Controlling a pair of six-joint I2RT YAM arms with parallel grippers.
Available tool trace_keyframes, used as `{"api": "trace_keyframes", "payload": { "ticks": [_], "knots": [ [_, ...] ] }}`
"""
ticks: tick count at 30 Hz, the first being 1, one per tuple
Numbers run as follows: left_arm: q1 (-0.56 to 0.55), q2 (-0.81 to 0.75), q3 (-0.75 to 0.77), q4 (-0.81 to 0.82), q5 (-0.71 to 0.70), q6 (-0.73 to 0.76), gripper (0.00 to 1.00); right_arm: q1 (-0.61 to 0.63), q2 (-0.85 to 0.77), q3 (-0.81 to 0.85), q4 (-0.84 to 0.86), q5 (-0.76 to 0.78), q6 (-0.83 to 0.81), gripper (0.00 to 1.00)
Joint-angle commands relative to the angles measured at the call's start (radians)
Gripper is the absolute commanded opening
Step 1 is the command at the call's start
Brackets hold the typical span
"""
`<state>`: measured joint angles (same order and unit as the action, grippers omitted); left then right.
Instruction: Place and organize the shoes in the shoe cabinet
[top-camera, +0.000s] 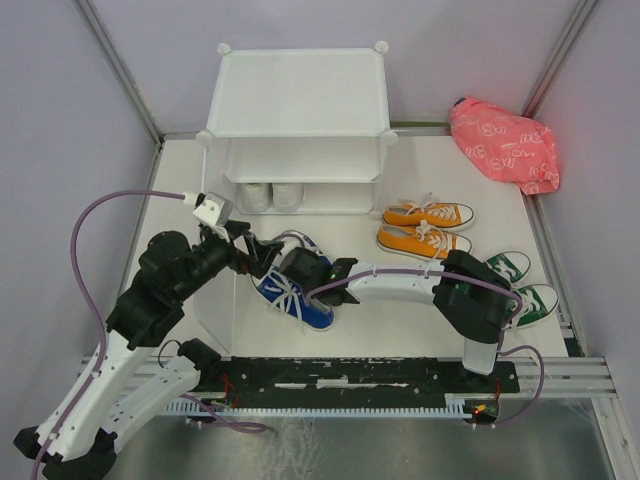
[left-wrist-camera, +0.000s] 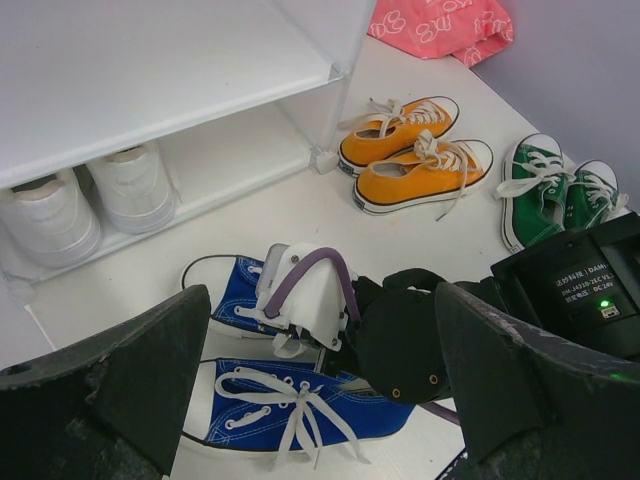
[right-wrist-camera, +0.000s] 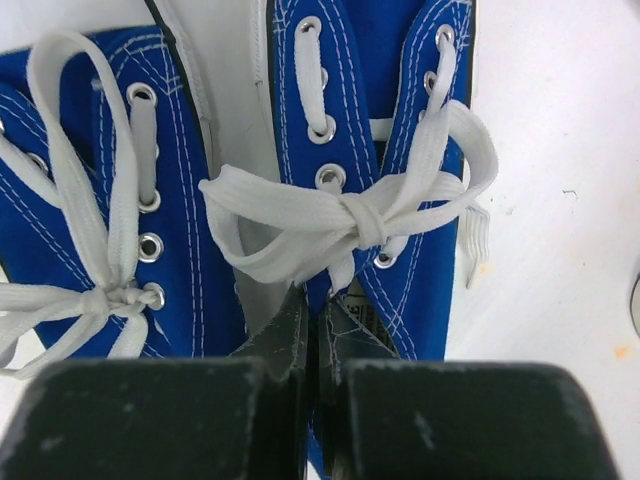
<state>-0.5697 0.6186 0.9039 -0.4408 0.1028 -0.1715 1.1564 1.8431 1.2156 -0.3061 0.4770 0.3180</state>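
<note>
pinching, apparently, one blue shoe (right-wrist-camera: 425, 110) with right fingers (right-wrist-camera: 288, 345) closed.

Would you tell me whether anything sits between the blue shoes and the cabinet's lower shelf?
Nothing visible on the table between blue shoes and cabinet; white shoes already fill the shelf's left part, the right part is free.

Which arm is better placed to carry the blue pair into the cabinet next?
Right. The right gripper is shut on one of the blue shoes at its collar; the left gripper hangs open near them, holding nothing.
</note>
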Motion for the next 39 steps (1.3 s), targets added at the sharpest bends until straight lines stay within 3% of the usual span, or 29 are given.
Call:
{"api": "trace_keyframes", "payload": {
  "ticks": [1,5,8,10,20,30,39],
  "knots": [
    [0.002,0.006,0.012,0.013,-0.016,-0.004,0.99,-0.004,-0.009,0.009,0.057,0.008,-0.06,0.08],
    [0.002,0.009,0.011,0.014,-0.016,-0.005,0.99,-0.004,-0.036,0.001,-0.009,-0.001,-0.017,0.46],
    [0.002,0.011,0.008,0.016,-0.013,-0.006,0.99,-0.004,-0.1,-0.015,-0.045,-0.038,0.011,0.65],
    [0.002,0.01,0.01,0.016,-0.012,-0.006,0.99,-0.004,-0.148,-0.018,-0.075,-0.09,0.018,0.73],
    [0.002,0.006,0.011,0.017,-0.012,-0.016,0.99,-0.003,-0.324,-0.075,-0.114,-0.268,0.0,0.84],
    [0.002,-0.003,0.012,0.011,-0.017,-0.022,0.99,-0.007,-0.207,-0.06,-0.111,-0.303,-0.041,0.85],
    [0.002,-0.008,0.006,-0.002,-0.028,-0.019,0.99,-0.009,-0.107,-0.067,-0.089,-0.219,-0.062,0.85]
  ]
}}
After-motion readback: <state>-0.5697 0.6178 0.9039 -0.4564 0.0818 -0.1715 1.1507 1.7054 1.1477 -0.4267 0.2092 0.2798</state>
